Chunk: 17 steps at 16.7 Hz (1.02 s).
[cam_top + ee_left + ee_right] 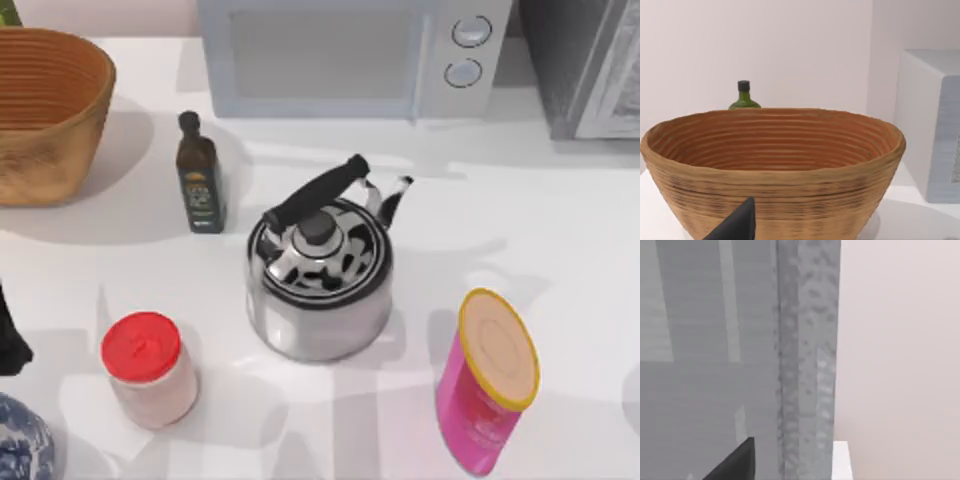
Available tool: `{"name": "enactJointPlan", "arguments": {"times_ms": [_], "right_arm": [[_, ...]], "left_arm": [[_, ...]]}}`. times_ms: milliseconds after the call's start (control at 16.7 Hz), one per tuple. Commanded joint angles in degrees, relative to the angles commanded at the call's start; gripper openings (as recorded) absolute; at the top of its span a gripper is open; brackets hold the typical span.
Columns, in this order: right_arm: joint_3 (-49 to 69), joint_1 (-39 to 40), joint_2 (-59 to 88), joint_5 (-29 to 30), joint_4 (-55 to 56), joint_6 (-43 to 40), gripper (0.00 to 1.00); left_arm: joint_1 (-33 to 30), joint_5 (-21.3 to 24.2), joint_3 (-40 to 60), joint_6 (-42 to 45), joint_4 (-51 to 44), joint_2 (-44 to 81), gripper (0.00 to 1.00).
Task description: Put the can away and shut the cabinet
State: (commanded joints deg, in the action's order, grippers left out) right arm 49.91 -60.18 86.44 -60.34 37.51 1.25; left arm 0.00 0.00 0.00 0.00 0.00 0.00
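**Can unlocated, both arms at the bench edges**

Where the can lies cannot be told from these views, so the task looks to be at its very start. The cabinet [585, 65] stands at about 1 o'clock on the bench [560, 230], and whether its door is open cannot be told.

The right claw [735, 461] faces a grey cabinet panel from near by. The left claw [735, 226] faces the woven basket [772, 165], which sits at 10 o'clock with a green bottle [744, 97] beyond it. Whether either claw is wide or narrow cannot be told.

The main risk is, I judge, a wrong pick. The pink canister [488, 385] at 5 o'clock and the red-lidded jar [150, 370] at 7 o'clock are both roughly can-shaped and reddish, and either could be taken for the target.

The kettle [320, 275] stands at the centre with its handle raised. A low sweep across the bench could clip it, or topple the slim oil bottle [200, 180] at 11 o'clock.

The right claw is close to the cabinet, so a careless turn could strike the panel.
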Motion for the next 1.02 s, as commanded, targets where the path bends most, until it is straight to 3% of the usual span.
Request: {"name": "enactJointPlan", "arguments": {"times_ms": [540,780,1020], "right_arm": [[39.32,-0.06,-6.74,0.49,-48.52,-0.07,1.0],[48.73,0.46,-9.25,1.03,-58.48,-0.05,1.0],[49.99,0.56,-9.63,1.12,-59.77,-0.04,1.0]], "left_arm": [[0.0,0.0,0.0,0.0,0.0,0.0,1.0],[0.0,0.0,0.0,0.0,0.0,0.0,1.0],[0.0,0.0,0.0,0.0,0.0,0.0,1.0]]}}
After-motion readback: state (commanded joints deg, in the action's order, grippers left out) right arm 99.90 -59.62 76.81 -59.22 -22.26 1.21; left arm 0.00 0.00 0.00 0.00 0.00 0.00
